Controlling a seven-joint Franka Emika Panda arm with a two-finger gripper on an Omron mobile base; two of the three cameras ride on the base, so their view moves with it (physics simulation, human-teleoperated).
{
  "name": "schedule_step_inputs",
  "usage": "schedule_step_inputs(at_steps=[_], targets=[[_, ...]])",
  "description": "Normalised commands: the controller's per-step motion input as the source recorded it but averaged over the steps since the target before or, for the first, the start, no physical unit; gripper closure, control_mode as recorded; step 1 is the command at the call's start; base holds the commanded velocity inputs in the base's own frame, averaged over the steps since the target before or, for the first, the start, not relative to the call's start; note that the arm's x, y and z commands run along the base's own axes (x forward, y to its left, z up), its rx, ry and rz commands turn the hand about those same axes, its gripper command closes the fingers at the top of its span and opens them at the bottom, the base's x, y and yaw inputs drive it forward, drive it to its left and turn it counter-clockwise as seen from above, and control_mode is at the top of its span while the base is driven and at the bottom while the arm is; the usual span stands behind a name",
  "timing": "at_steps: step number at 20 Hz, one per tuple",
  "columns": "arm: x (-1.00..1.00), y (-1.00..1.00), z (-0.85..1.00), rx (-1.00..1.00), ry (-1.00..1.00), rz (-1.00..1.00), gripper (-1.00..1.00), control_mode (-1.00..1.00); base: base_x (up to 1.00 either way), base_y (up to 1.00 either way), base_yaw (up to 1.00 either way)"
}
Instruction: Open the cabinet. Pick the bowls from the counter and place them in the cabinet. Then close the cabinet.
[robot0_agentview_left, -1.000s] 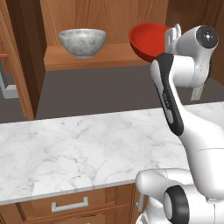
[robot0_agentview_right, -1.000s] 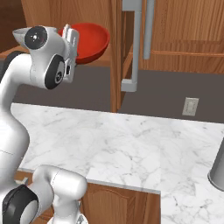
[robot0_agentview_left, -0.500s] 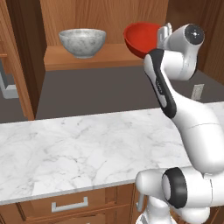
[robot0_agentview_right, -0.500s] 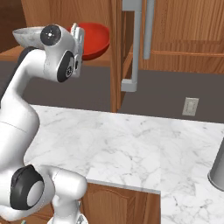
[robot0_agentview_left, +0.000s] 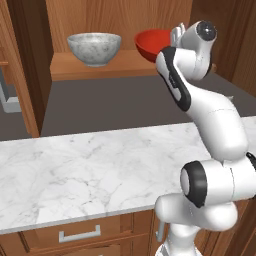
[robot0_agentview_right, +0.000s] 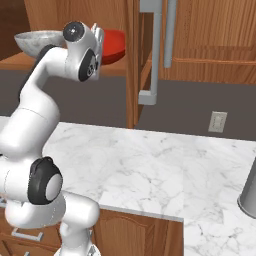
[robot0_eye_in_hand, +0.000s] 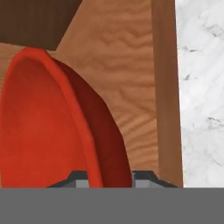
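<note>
No legible text, labels, brands, numbers or signs anywhere.

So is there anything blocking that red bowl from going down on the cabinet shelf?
Nothing visible. The claw grips the red bowl by its rim over bare wooden shelf. The marble bowl sits well to the side, and the cabinet door is swung open.

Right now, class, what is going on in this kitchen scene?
A white robot arm is putting bowls away in an open wooden cabinet. Its gripper is shut on the rim of the red bowl, holding it over the shelf inside. The marble bowl already sits on that shelf, to the left of the red one. The cabinet doors are open, and the counter lies below.
</note>
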Motion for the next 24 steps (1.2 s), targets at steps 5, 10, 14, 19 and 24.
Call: schedule_step_inputs(at_steps=[5,10,14,19,24], targets=[[0.73,0.0,-0.06,0.0,0.04,0.01,1.0,-1.0,0.0,0.0,0.0],[0.56,0.0,-0.01,0.0,0.01,0.0,-1.0,-1.0,0.0,0.0,0.0],[0.02,0.0,0.0,0.0,0.0,0.0,-1.0,-1.0,0.0,0.0,0.0],[0.0,0.0,0.0,0.0,-0.01,0.0,-1.0,-1.0,0.0,0.0,0.0],[-0.56,0.0,0.0,0.0,-0.11,0.0,-1.0,-1.0,0.0,0.0,0.0]])
